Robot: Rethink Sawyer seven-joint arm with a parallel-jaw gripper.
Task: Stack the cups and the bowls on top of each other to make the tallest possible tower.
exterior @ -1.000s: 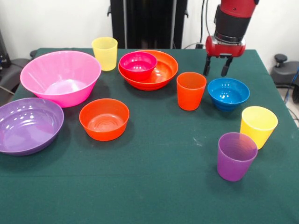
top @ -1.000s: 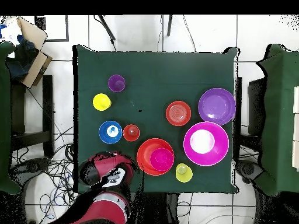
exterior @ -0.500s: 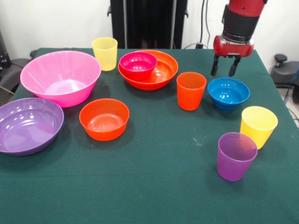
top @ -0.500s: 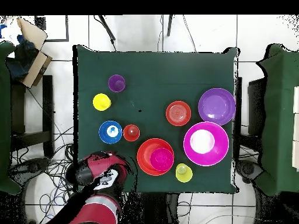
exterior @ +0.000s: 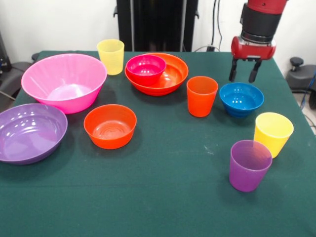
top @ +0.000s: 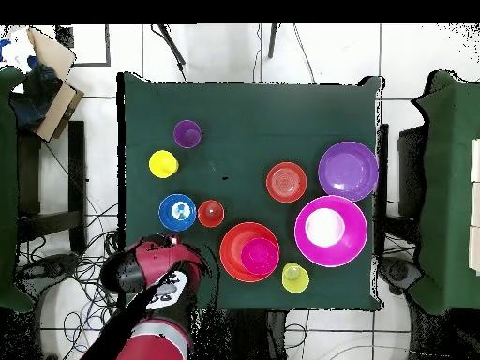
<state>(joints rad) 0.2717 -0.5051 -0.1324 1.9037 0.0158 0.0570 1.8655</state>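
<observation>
Behind the blue bowl (exterior: 241, 98), the gripper (exterior: 245, 75) hovers, its jaws released and empty.

The near half of the table (exterior: 148, 197) is bare green cloth, open from the left edge across to the purple cup (exterior: 249, 165). A clear lane runs between the small orange bowl (exterior: 110, 126) and the orange cup (exterior: 201, 96). On the right, the blue bowl (exterior: 241, 98), yellow cup (exterior: 273, 134) and purple cup stand close together, leaving only narrow gaps. On the left, the pink bowl (exterior: 64, 81) and purple bowl (exterior: 29, 132) nearly touch. The wide orange bowl (exterior: 170, 79) crowds the far middle, with the magenta bowl (exterior: 146, 69) inside it.
</observation>
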